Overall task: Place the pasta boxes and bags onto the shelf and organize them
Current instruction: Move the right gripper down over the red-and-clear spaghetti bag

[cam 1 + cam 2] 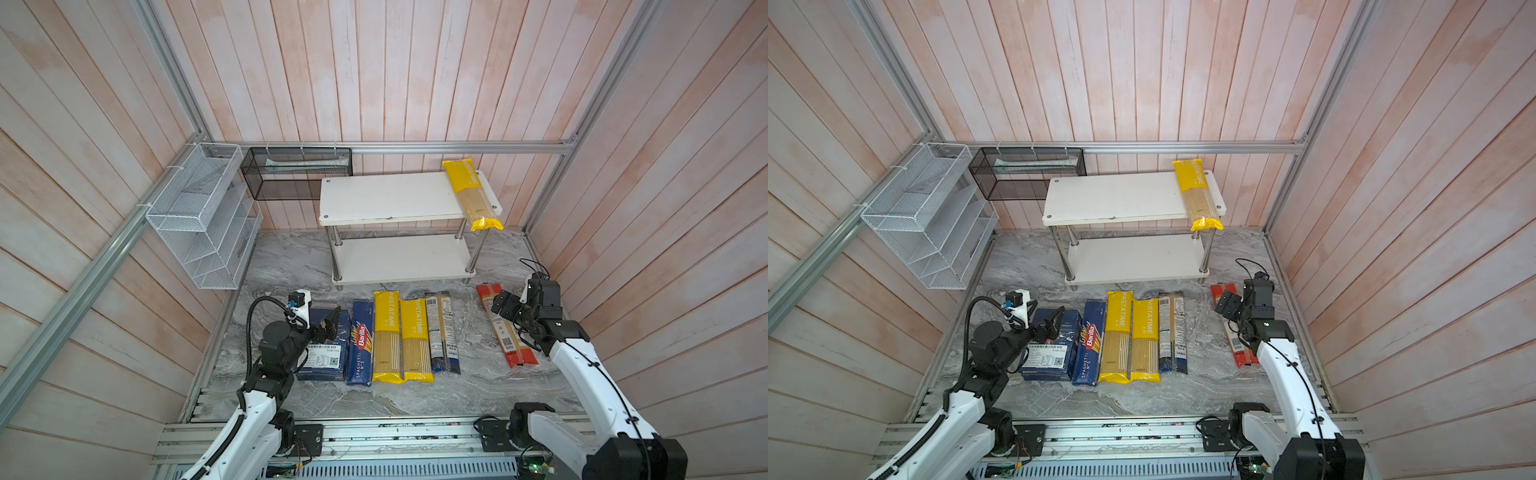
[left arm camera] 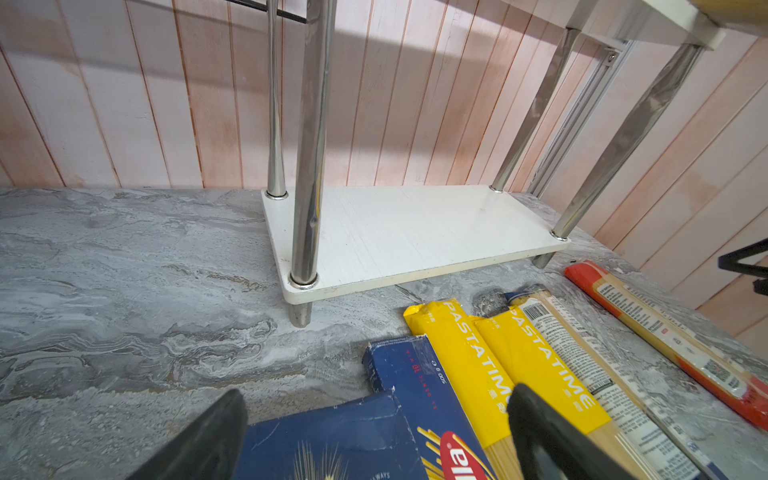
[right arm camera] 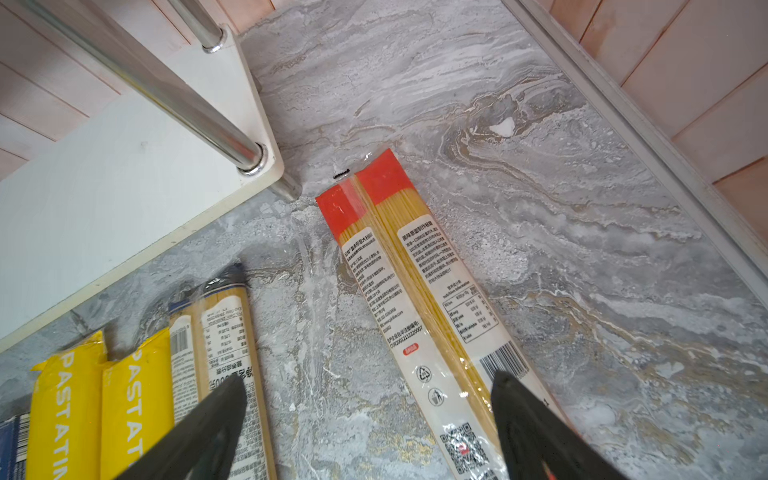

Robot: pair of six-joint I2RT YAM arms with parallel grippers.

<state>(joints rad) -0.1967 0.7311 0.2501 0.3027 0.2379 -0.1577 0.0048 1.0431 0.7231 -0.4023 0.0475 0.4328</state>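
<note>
The shelf (image 1: 386, 195) stands at the back of the table, with one yellow bag (image 1: 473, 193) lying across the right end of its top board and overhanging the front. In front lie the wide blue box (image 1: 328, 357), the narrow spaghetti box (image 1: 360, 345), two yellow bags (image 1: 386, 336) (image 1: 415, 340), the dark blue bag (image 1: 442, 332) and, apart to the right, the red bag (image 1: 505, 332). My left gripper (image 2: 376, 415) hovers open over the wide box (image 2: 332, 436). My right gripper (image 3: 370, 415) is open and empty above the red bag (image 3: 415, 270).
A white wire rack (image 1: 199, 216) and a black mesh basket (image 1: 295, 172) hang on the back left wall. The shelf's lower board (image 2: 415, 232) is bare. Chrome posts (image 3: 187, 108) and an aluminium floor rail (image 3: 623, 124) run close to the right gripper.
</note>
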